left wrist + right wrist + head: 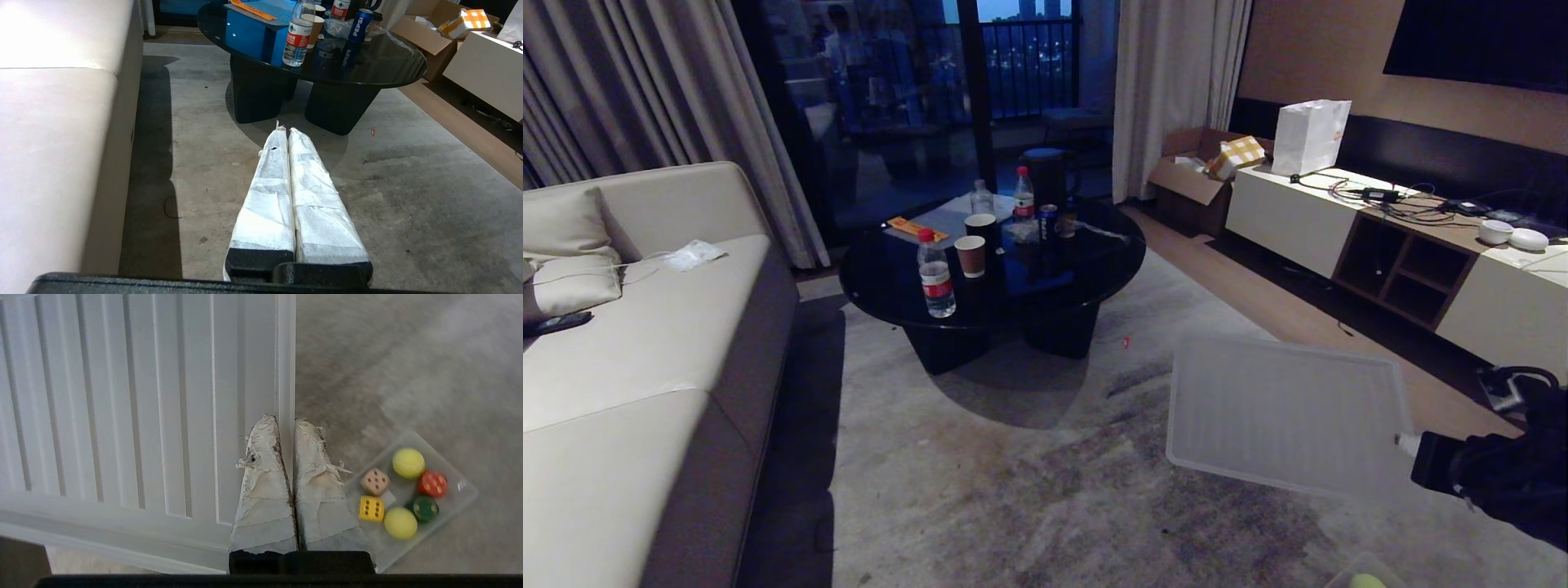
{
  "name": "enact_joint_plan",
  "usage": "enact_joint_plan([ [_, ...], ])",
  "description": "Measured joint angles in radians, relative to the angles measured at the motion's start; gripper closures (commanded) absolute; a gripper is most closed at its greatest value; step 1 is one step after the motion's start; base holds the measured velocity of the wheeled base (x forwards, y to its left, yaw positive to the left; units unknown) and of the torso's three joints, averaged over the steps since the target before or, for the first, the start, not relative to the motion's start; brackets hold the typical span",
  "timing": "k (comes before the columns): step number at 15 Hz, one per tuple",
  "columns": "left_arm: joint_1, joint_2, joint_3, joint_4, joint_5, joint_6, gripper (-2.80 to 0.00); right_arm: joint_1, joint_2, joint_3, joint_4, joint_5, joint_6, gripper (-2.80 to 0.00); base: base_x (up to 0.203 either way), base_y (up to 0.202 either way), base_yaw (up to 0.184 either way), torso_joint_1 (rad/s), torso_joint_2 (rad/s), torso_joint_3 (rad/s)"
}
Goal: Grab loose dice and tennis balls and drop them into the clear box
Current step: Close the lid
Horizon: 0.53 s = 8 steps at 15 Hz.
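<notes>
Down at my near right, the box [461, 498] sits on the rug [1013, 490] holding two balls [408, 462] and four dice [374, 481]. My right claw [286, 420] is pinched tight on the lid's [1282, 412] edge, holding it above the rug. My left claw [284, 131] hangs closed, empty. Farther off stands the table [1086, 269].

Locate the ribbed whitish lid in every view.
Head view: the ribbed whitish lid is at lower right, held above the grey carpet by the right gripper.
Left wrist view: not in it.
Right wrist view: it fills the left side, with the gripper clamped on its edge.
Shared landmark: the carpet, in all three views.
</notes>
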<state>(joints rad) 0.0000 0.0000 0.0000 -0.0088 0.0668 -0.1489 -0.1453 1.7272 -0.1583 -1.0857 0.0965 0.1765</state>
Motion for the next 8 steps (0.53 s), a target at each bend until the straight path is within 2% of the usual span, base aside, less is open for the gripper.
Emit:
enact_joint_plan([
  [4, 0.0, 0.0, 0.0, 0.0, 0.0, 0.0, 0.0, -0.053, 0.023, -0.008, -0.001, -0.051, 0.071, 0.0, 0.0, 0.0, 0.0, 0.0, 0.0, 0.0],
  [8, 0.0, 0.0, 0.0, 0.0, 0.0, 0.0, 0.0, -0.123, 0.086, -0.033, -0.002, -0.116, 0.204, 0.0, 0.0, 0.0, 0.0, 0.0, 0.0, 0.0],
])
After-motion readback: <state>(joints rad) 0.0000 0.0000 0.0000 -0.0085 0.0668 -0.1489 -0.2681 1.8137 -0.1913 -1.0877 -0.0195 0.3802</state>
